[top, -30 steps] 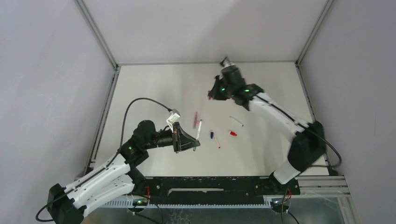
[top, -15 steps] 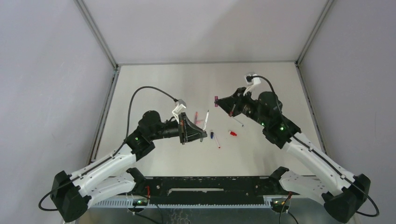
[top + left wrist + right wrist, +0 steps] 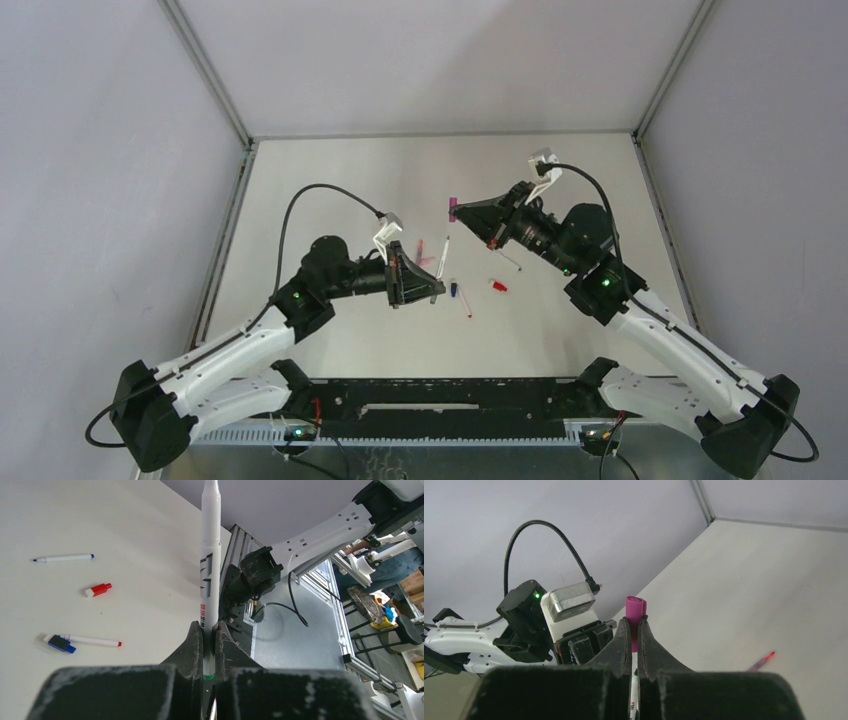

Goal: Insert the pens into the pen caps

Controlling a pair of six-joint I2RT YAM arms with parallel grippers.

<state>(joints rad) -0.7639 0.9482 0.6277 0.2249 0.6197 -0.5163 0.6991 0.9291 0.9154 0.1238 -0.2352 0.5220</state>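
Observation:
My left gripper is shut on the lower end of a white pen, which points away from it with its bare tip free. Above the table's middle, my right gripper is shut on a magenta pen cap, just beyond the pen's tip and apart from it. On the table lie a blue pen cap, a red-tipped pen, a red pen cap, a blue-tipped pen and a pinkish-red pen.
Grey walls close in the white table on three sides. The black base rail runs along the near edge. In the right wrist view the left arm's wrist and its cable sit to the left of the cap.
The right arm swung round from the far side and now points left with the cap, which drifted up and left. The left gripper carried the pen right and up towards it.

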